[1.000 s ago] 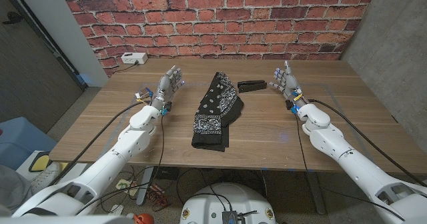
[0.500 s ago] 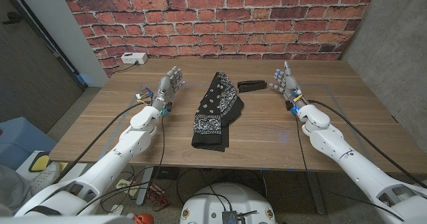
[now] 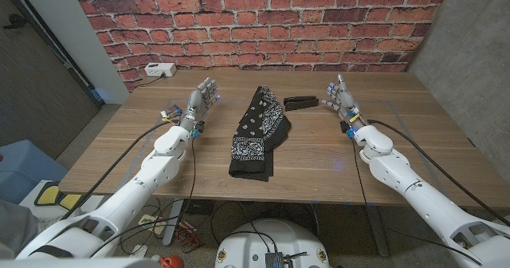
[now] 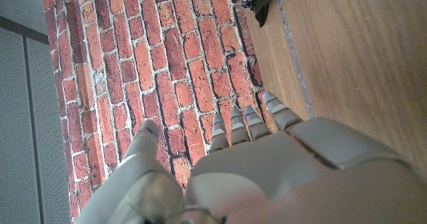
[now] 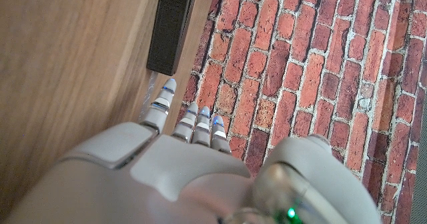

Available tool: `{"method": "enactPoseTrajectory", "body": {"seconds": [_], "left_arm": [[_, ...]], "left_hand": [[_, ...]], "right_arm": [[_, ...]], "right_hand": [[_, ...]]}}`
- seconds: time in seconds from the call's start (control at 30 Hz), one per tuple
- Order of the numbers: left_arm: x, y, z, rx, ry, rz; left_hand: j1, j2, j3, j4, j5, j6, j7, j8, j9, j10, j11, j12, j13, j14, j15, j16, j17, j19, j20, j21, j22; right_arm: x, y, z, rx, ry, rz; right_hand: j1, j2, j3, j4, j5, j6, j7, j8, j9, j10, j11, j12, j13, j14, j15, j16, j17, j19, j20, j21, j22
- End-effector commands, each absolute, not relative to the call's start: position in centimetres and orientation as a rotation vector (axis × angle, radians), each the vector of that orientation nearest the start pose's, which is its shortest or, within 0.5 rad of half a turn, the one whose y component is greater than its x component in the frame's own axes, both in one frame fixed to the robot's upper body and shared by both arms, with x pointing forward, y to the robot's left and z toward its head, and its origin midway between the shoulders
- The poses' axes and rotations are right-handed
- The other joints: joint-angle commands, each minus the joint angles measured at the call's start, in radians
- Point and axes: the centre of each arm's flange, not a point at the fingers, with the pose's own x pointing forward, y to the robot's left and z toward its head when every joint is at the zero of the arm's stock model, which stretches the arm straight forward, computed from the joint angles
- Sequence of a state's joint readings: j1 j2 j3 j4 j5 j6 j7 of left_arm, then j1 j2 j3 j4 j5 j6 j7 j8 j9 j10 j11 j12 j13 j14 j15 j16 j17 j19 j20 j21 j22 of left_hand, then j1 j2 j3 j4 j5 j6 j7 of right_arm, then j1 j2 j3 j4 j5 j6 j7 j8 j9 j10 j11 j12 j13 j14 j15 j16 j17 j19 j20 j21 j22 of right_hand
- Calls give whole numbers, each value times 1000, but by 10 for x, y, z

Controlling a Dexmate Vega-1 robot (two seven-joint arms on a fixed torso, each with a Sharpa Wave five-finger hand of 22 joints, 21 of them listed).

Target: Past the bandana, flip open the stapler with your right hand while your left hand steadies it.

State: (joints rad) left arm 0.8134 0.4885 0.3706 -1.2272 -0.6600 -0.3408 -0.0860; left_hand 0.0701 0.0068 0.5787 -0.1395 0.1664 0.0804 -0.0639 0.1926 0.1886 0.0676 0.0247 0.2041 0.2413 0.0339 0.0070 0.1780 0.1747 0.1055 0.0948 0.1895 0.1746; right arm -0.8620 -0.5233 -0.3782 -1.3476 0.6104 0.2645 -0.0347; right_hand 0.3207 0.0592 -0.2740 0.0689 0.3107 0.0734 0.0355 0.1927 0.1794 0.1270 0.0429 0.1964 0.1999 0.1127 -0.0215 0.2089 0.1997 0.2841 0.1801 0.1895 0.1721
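Head view looks down; wrist views skim close over the table (image 3: 319, 152).

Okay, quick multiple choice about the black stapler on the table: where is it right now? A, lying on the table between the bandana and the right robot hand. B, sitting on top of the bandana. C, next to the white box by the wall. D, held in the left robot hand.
A: in the head view the stapler lies on the table, apart from the bandana, with the right robot hand beside it holding nothing.

Wooden table (image 3: 319, 152) — bandana (image 3: 259, 132), stapler (image 3: 301, 102), white box (image 3: 159, 70).
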Motion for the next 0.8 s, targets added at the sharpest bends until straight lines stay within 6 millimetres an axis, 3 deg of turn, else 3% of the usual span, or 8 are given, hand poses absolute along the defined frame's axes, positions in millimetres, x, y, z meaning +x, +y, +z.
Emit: {"method": "enactPoseTrajectory", "body": {"seconds": [0.03,0.8], "left_arm": [[664,297,-29,-53,-631,-229],[675,291,-29,-41,-612,-245]], "left_hand": [[12,3,4,-2,4,10,1,3,1,5,3,7,1,8,3,6,2,6,0,6,3],[14,4,2,-3,4,43,0,13,0,12,3,11,-7,8,4,6,2,5,-3,6,3]], "right_arm": [[650,-285,-23,-57,-585,155],[644,-280,-11,-202,-572,139]], "right_hand": [[21,0,-2,-10,-3,10,3,4,5,6,0,7,3,3,2,1,3,0,-8,1,3],[103,10,26,-53,-12,10,-1,7,5,7,-13,6,1,0,-8,-1,0,-8,-30,-1,1]]}}
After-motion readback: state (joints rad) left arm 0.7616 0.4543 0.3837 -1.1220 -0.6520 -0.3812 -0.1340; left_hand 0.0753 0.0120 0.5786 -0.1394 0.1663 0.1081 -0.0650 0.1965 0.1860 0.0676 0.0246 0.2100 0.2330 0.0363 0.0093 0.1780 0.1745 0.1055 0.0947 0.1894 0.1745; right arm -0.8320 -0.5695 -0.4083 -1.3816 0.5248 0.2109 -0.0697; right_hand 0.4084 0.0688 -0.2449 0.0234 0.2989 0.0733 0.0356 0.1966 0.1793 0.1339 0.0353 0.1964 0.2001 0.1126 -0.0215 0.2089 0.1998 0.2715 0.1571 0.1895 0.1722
